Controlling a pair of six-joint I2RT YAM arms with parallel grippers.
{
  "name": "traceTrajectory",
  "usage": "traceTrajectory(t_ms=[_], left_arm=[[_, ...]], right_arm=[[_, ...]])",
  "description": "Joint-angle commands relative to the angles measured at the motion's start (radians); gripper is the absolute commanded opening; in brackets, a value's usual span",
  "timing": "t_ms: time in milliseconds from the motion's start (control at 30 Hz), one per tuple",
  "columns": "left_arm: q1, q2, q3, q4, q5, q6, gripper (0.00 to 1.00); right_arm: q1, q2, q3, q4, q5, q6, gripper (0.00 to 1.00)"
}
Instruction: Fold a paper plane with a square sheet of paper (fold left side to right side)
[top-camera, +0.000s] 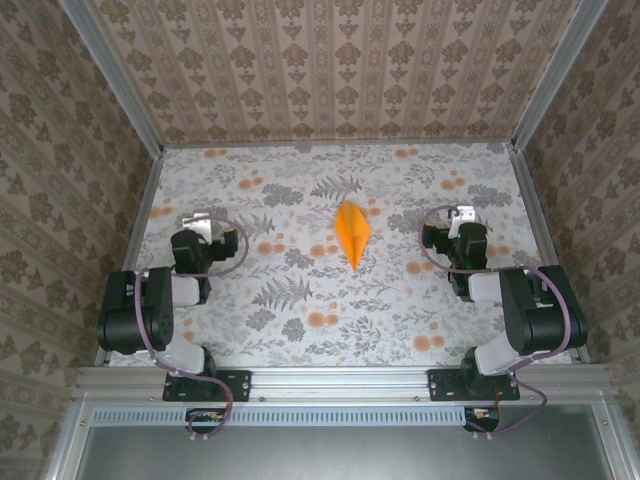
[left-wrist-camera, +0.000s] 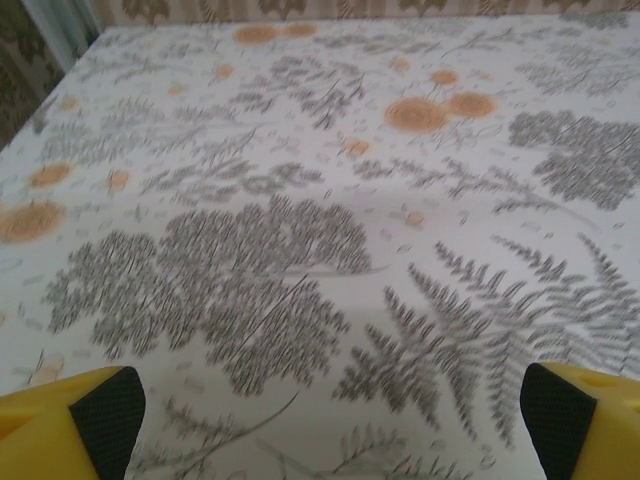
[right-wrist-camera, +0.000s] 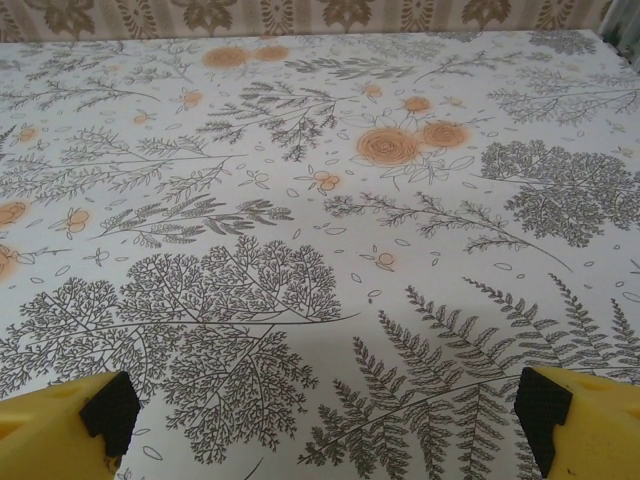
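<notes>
1. The bright orange, creased and pointed paper plane (top-camera: 352, 234) lies flat on the grey, floral-printed surface (top-camera: 300, 300). It sits about midway between the two arms and touches neither.

2. Its long axis runs from far to near, leaning only a little. The sharp tip points toward the arm bases and the blunter end points toward the back wall. It is widest about halfway along.

3. The left gripper (top-camera: 198, 221) sits well to the left of the paper plane, level with its far half. It is released: in the left wrist view the gripper (left-wrist-camera: 330, 420) has its yellow fingers (left-wrist-camera: 60, 425) spread wide, with only printed surface between them.

4. The right gripper (top-camera: 462, 215) sits well to the right of the paper plane, at about the same level. It too is released and holds nothing. The right wrist view shows the gripper (right-wrist-camera: 325, 410) with black pads (right-wrist-camera: 108, 408) far apart over bare print.

5. Judging from the overhead view, the right gripper is somewhat nearer the paper plane than the left.

6. The paper still looks like an open kite with a crease down the middle, so the left-over-right fold is not yet made. For that left-over-right fold, the left gripper would have to travel right to reach the long left edge, working across the long axis.
</notes>
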Motion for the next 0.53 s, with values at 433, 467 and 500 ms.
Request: traceTrajectory(t_ms=[433,467,500], left_arm=[[-0.024,-0.007,0.031,-0.012,-0.054,0.043,1.00],[-0.024,-0.007,0.032,-0.012,-0.055,0.044,1.00],[-0.024,-0.007,0.032,-0.012,-0.055,0.044,1.00]], right_arm=[[0.009,0.002,0.019,0.034,-0.031,0.004,1.00],[0.009,0.002,0.017,0.034,-0.031,0.004,1.00],[0.009,0.001,0.016,0.035,-0.031,0.005,1.00]])
